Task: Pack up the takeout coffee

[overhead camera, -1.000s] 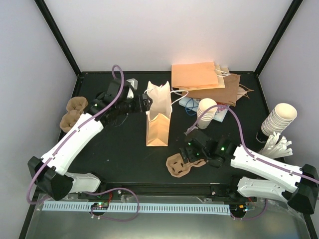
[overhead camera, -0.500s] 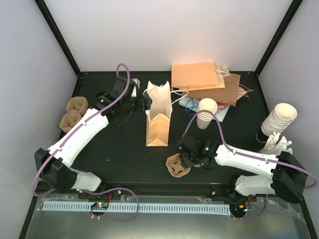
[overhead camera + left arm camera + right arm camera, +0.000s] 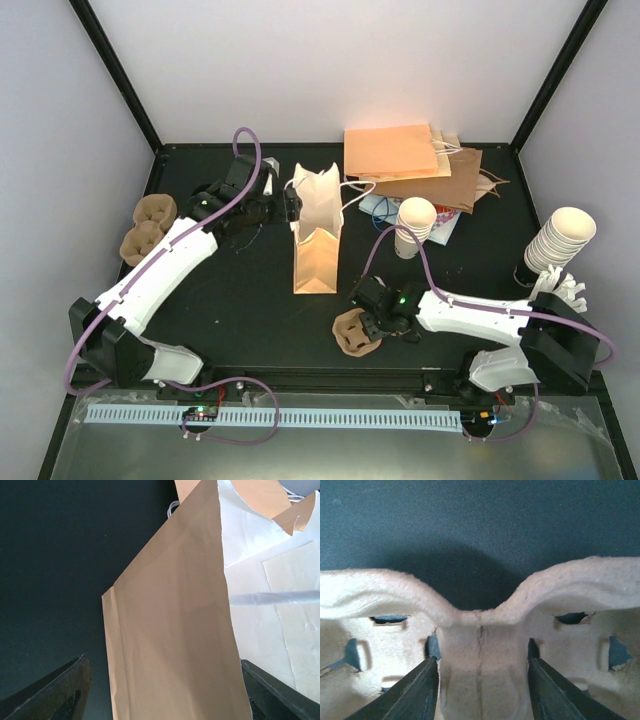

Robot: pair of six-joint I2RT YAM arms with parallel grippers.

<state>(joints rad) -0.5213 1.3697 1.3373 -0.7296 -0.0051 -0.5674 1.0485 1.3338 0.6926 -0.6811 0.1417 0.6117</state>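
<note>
**Packing surface: contents and claw states**

1. Surface (image 3: 240, 300): black. Clock directions are read from its centre in the top view, with 12 o'clock at the far edge.

2. Coffee (image 3: 526, 274): at 3 o'clock near the right edge. Only a dark lid shows, at the foot of the cup stack; the rest is hidden. Neither claw is near it.

3. Cup stack (image 3: 562, 235): white and lidless, at 3 o'clock, just beside the coffee.

4. Cups (image 3: 415, 222): a short white lidless stack, upright, at 2 o'clock.

5. Bag (image 3: 318, 240): tan outside and white inside, standing at the centre with its mouth open.

6. Flat bags (image 3: 400, 152): tan and brown, piled at 1 o'clock against the far edge.

7. Spare carrier (image 3: 148, 225): one brown pulp tray at 9 o'clock.

8. Carrier (image 3: 350, 338): a brown pulp tray at 5 o'clock, near the front edge.

9. Left claw (image 3: 293, 207): at 11 o'clock, by the bag's left rim. The wrist view shows its fingers (image 3: 55, 695) spread wide. The bag's tan wall lies between them with a gap on each side. It holds nothing.

10. Right claw (image 3: 362, 320): over the carrier at 5 o'clock, about half closed. Its fingers (image 3: 417, 692) straddle the carrier's centre post and press against both of its sides.
</note>
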